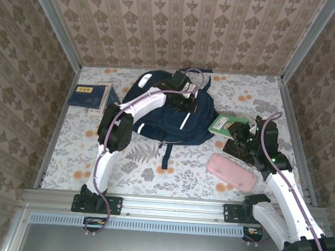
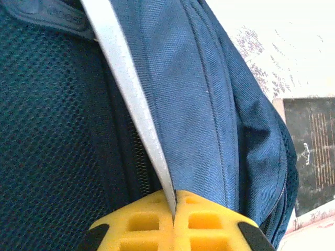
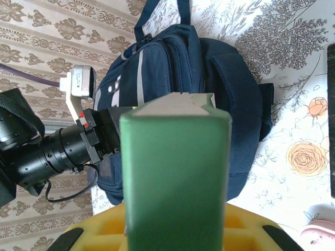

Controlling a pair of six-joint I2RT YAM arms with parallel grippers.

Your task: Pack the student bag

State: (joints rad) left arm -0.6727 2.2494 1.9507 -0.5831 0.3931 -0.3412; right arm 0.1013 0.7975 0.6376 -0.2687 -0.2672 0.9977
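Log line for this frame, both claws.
left claw: shut on student bag | right claw: shut on green book | green book: not yet in student bag

Even, soft light — shadows faint; left wrist's top-right corner glares white, close fabric slightly blurred.

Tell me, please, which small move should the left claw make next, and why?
Probably lift the left claw a little: it is shut on the student bag's fabric, and the right claw holds a green book ready to go in.
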